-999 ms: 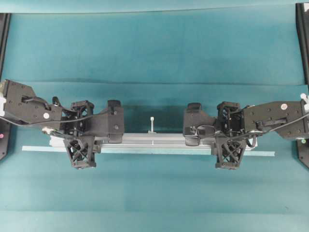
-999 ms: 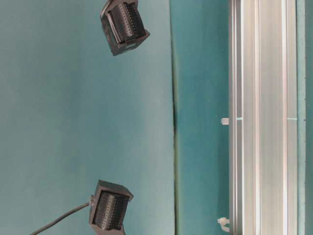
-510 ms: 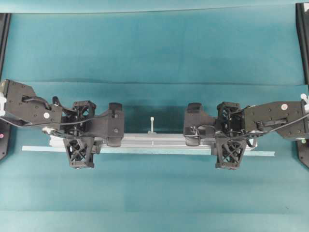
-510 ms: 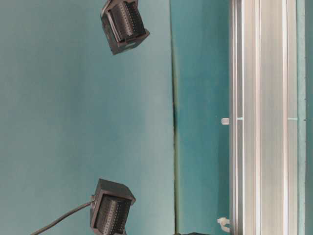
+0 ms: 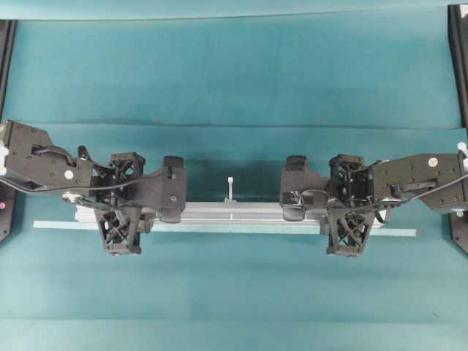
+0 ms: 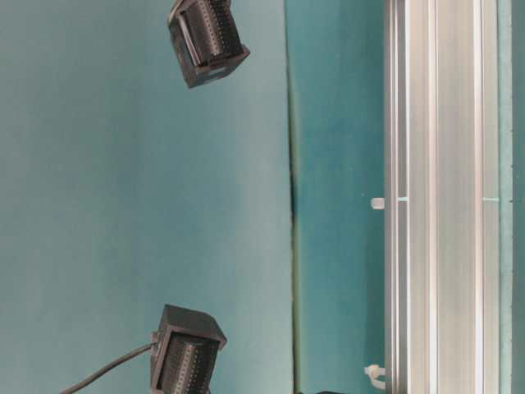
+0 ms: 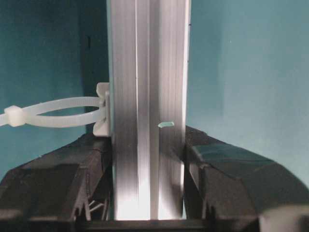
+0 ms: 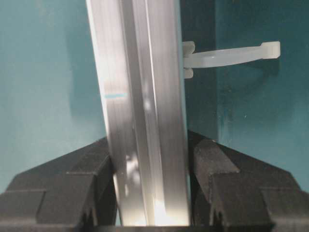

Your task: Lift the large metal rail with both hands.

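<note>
The rail (image 5: 234, 213) lies lengthwise across the teal mat (image 5: 234, 73), held near each end. The left gripper (image 7: 147, 164) has its jaws closed on the rail, 1 finger (image 7: 63, 179) pressed to each grooved side. The right gripper (image 8: 150, 169) pinches the rail the same way near the other end, its fingers (image 8: 231, 183) tight against the metal. A white zip tie (image 5: 230, 186) juts from the rail's far side at mid-length. A pale strip (image 5: 395, 232) lies along the rail's near side. No readable writing shows.
</note>
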Controlling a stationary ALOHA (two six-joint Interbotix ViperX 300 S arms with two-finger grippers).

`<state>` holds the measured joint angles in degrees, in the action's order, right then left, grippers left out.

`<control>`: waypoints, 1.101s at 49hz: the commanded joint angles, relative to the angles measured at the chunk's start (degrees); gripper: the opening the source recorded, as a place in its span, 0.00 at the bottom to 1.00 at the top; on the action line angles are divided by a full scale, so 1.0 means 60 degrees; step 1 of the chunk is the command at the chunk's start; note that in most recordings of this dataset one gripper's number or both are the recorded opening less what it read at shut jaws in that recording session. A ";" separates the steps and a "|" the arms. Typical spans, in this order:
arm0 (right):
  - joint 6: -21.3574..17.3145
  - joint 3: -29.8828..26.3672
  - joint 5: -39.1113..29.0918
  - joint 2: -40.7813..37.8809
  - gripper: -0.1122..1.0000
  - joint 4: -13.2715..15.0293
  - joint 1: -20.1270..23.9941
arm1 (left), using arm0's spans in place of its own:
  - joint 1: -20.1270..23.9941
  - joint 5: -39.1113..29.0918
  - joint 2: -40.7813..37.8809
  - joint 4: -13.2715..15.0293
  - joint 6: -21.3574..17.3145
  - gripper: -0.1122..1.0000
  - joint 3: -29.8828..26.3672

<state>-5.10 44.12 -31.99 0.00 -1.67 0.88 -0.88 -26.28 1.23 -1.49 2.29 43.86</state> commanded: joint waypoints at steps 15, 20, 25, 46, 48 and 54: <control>-0.0088 -0.0044 0.0176 -0.0059 0.78 -0.0059 0.0044 | 0.0044 0.0264 0.0059 -0.0029 0.0322 0.43 0.0059; -0.0073 -0.0044 0.0205 -0.0059 0.92 -0.0059 0.0059 | 0.0044 0.0366 0.0117 -0.0029 0.0352 0.43 0.0161; -0.0073 -0.0044 0.0234 -0.0059 0.93 -0.0059 0.0073 | 0.0015 0.0366 0.0146 -0.0015 0.0396 0.44 0.0205; -0.0073 -0.0117 0.0249 0.0088 0.93 -0.0044 0.0059 | -0.0088 0.0396 0.0688 -0.0029 0.0293 0.96 0.0234; -0.0073 -0.0132 0.0264 0.0205 0.93 -0.0044 0.0044 | -0.0103 0.0381 0.0937 -0.0029 0.0278 0.97 0.0249; -0.0059 -0.0161 0.0249 0.0688 0.93 -0.0029 -0.0015 | -0.0088 0.0205 0.1626 -0.0029 0.0264 0.97 0.0249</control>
<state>-5.19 43.77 -30.67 2.29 -1.93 1.05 -1.32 -24.61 8.00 -1.58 4.04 45.79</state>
